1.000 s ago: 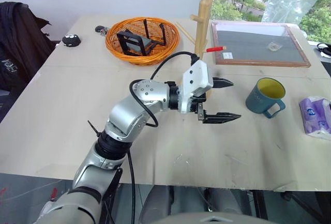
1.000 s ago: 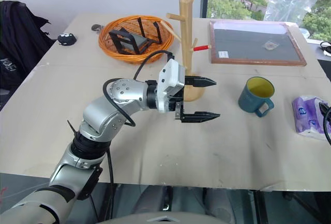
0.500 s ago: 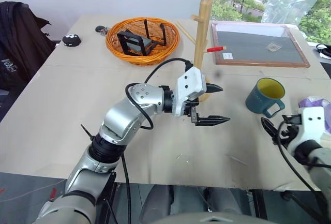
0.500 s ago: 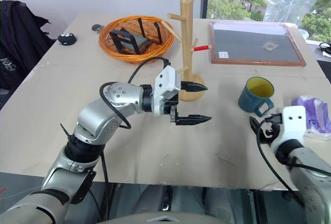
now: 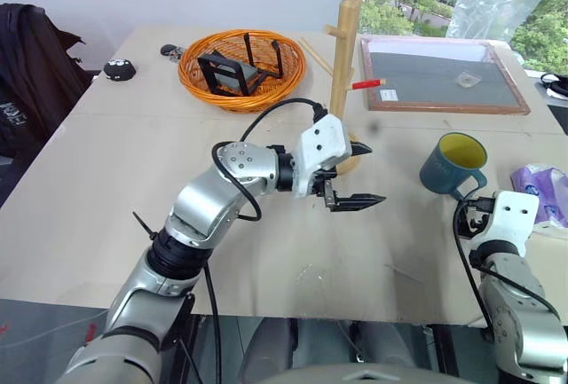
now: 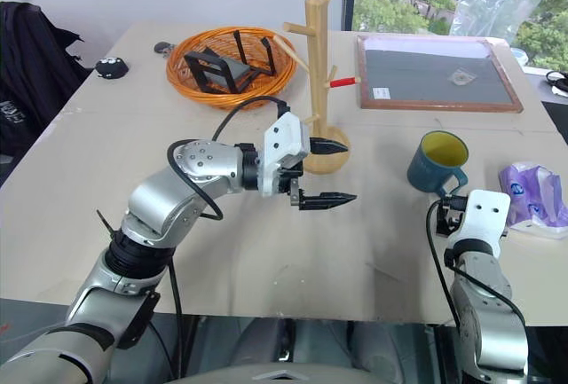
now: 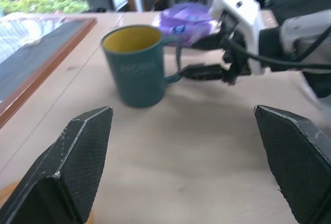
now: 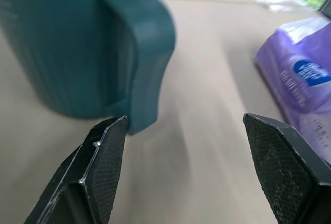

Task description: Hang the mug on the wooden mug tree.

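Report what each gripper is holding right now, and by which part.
Nothing is held. The left gripper is open over the table. The right gripper is open just short of the handle of the dusty blue ceramic mug, not closed on it.

mug (image 5: 453,165): smooth matt ceramic, blue outside, yellow inside | mug tree (image 6: 320,82): pale bare wood | basket (image 5: 241,68): woven orange wicker | worktop (image 5: 115,189): matt pale board | tool fingers (image 8: 103,172): black, finely textured pads

Dusty blue mug (image 5: 453,165), yellow inside
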`<state>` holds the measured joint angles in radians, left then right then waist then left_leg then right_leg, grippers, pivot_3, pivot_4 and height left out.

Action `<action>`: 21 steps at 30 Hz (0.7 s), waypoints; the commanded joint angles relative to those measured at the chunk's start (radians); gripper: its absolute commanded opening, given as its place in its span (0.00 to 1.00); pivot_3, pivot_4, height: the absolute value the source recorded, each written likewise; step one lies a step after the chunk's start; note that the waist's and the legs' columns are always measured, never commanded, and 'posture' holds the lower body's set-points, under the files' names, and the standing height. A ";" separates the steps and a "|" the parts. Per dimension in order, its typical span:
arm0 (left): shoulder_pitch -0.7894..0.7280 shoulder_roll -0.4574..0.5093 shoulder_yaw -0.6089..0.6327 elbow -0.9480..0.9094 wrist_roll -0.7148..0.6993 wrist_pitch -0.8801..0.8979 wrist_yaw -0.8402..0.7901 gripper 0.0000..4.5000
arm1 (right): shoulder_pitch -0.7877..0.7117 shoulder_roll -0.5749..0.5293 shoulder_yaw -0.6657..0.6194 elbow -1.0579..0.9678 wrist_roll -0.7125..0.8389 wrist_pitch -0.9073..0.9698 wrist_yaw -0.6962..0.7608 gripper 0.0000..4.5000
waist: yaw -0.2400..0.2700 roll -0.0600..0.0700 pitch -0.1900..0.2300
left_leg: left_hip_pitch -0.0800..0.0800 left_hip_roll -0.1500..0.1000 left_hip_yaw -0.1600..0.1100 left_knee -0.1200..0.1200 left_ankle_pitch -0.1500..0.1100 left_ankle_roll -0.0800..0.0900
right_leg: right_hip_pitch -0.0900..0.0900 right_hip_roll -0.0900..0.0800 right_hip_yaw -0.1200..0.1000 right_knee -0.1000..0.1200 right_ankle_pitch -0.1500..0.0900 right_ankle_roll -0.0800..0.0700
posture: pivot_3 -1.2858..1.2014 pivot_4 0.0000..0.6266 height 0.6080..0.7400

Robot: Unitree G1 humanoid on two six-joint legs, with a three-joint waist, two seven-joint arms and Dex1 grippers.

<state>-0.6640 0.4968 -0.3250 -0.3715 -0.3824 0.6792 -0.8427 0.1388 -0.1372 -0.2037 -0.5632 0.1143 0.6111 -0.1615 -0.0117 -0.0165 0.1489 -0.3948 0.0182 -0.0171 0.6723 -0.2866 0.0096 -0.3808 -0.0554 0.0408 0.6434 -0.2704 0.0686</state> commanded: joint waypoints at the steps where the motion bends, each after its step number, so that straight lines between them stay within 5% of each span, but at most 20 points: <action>1: -0.014 0.004 0.006 -0.059 0.029 0.033 0.046 1.00 | -0.017 0.006 -0.014 0.012 -0.029 -0.065 -0.006 0.80 | 0.000 0.000 0.000 | 0.000 0.000 0.000 0.000 0.000 0.000 | 0.000 0.000 0.000 0.000 0.000 0.000 | 0.52 0.24 0.98; 17: 0.006 -0.054 0.015 -0.121 0.017 0.098 0.111 1.00 | -0.117 0.045 -0.009 0.210 -0.096 -0.208 -0.024 0.80 | -0.001 0.000 0.000 | 0.000 0.000 0.000 0.000 0.000 0.000 | 0.000 0.000 0.000 0.000 0.000 0.000 | 0.52 0.24 0.98; 21: -0.001 -0.060 0.017 -0.118 0.015 0.103 0.115 1.00 | -0.142 0.038 -0.027 0.266 -0.100 -0.251 -0.022 0.43 | -0.001 0.000 0.000 | 0.000 0.000 0.000 0.000 0.000 0.000 | 0.000 0.000 0.000 0.001 0.000 0.000 | 0.52 0.24 0.98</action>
<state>-0.6560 0.4426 -0.3242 -0.4577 -0.3577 0.7829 -0.7341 0.0051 -0.0924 -0.2072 -0.2982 0.0256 0.4018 -0.1700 -0.0127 -0.0165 0.1489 -0.3945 0.0183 -0.0169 0.6722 -0.2865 0.0094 -0.3809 -0.0554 0.0409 0.6440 -0.2704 0.0686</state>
